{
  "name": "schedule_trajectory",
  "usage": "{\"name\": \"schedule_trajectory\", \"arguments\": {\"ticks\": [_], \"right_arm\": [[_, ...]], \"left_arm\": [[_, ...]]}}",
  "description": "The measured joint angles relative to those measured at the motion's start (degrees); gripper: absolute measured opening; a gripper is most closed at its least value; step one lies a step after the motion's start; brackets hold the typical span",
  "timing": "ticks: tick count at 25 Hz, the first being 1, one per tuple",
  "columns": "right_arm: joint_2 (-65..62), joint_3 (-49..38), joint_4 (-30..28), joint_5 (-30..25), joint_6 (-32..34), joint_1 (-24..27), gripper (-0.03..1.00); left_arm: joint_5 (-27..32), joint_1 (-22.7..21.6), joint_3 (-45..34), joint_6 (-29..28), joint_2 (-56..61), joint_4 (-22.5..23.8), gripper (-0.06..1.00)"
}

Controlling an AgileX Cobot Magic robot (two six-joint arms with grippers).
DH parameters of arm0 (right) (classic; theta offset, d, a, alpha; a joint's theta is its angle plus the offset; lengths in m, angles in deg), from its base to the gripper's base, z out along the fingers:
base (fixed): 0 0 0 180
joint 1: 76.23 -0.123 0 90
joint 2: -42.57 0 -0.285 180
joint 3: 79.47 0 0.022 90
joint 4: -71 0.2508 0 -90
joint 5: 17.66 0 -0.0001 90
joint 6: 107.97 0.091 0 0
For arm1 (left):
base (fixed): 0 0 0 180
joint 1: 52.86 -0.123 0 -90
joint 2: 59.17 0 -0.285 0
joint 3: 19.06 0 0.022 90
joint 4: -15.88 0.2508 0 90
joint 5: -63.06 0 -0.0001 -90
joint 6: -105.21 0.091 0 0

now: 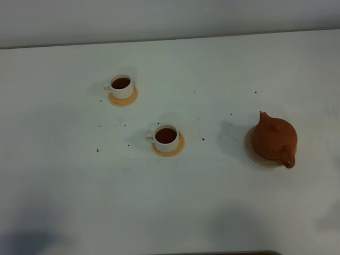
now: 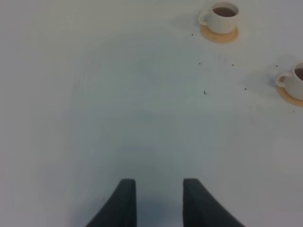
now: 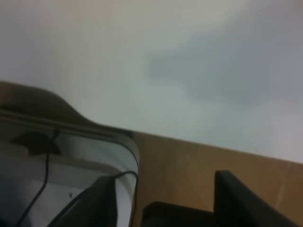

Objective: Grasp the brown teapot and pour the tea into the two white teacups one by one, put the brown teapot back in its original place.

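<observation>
Exterior high view: squat reddish-brown clay teapot (image 1: pixel 273 138) sits on its pale beige round coaster (image 1: pixel 254 154), 2 small white ceramic teacups (image 1: pixel 121 86) (image 1: pixel 166 138) filled; left gripper (image 2: pixel 159 201) narrowly parted, right gripper (image 3: pixel 163 198) spread wide, both empty, apparently pouring done.

Only the wrist views show any of the robot. The left gripper (image 2: pixel 159 202) appears as two dark grey, matte fingers (image 2: pixel 123 203), flat-faced, tapering to blunt squared tips, smooth and without visible screws or markings. The right gripper (image 3: pixel 165 201) has two black, angular fingers (image 3: pixel 246 201), blurred by closeness, the 9 o'clock one rounder in outline. Near it runs a thin black cable (image 3: pixel 45 182).
</observation>
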Motion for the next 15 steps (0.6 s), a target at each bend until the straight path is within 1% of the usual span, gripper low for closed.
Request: {"name": "schedule_trajectory", "arguments": {"ticks": [5,8,11,13,15], "right_arm": [[-14.77,-5.64,0.17,-0.23,-0.90,0.00,0.45],[-19.94,-7.04,0.17,-0.50,-1.23,0.00,0.45],[-22.33,-7.42,0.17,-0.37,-1.34,0.00,0.45],[-22.60,-8.07,-0.37,2.47,-1.47,0.00,0.45],[-22.72,-9.43,-1.37,6.85,-2.24,0.00,0.45]], "left_arm": [[0.00,0.00,0.00,0.00,0.00,0.00,0.25],[0.00,0.00,0.00,0.00,0.00,0.00,0.25],[0.00,0.00,0.00,0.00,0.00,0.00,0.25],[0.00,0.00,0.00,0.00,0.00,0.00,0.25],[0.00,0.00,0.00,0.00,0.00,0.00,0.25]]}}
